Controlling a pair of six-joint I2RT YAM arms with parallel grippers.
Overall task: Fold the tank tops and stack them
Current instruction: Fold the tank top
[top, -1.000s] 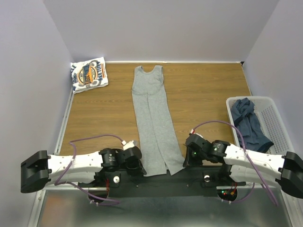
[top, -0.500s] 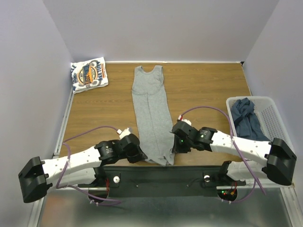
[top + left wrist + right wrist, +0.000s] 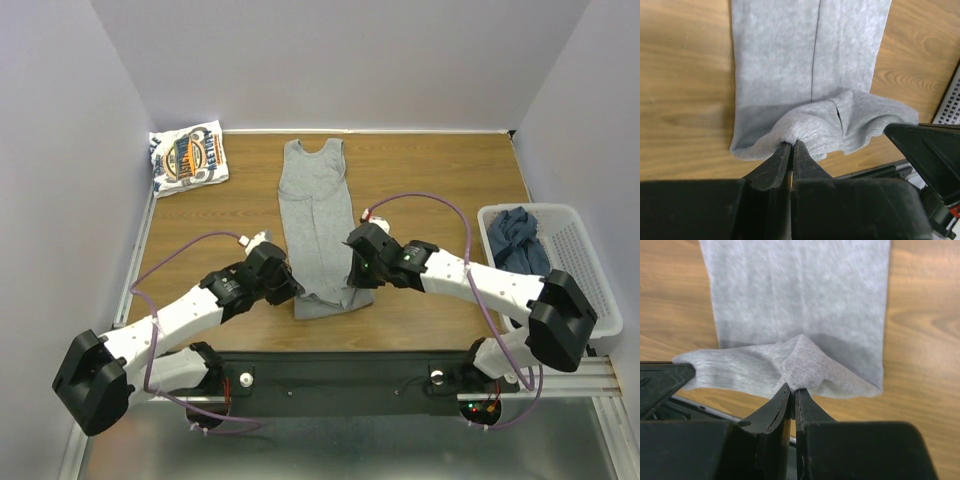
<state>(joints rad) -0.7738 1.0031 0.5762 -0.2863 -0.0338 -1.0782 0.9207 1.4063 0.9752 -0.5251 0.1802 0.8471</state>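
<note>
A light heather grey tank top [image 3: 318, 215] lies lengthwise down the middle of the table, folded narrow, neck at the far end. My left gripper [image 3: 290, 292] is shut on its near left hem corner [image 3: 805, 127]. My right gripper [image 3: 352, 282] is shut on its near right hem corner [image 3: 800, 362]. Both corners are lifted and carried over the cloth, so the near end doubles back. A folded white tank top with a blue-and-orange logo [image 3: 188, 157] lies at the far left corner. Dark slate-blue tank tops [image 3: 525, 255] lie in the basket.
A white plastic mesh basket [image 3: 587, 262] stands at the right edge of the table. Grey walls close the table on three sides. The black arm-mount rail [image 3: 350, 375] runs along the near edge. Purple cables loop over both arms.
Both grippers have moved away from the near edge toward the far end, carrying the grey hem with them. The near part of the tank top now folds back over itself.
</note>
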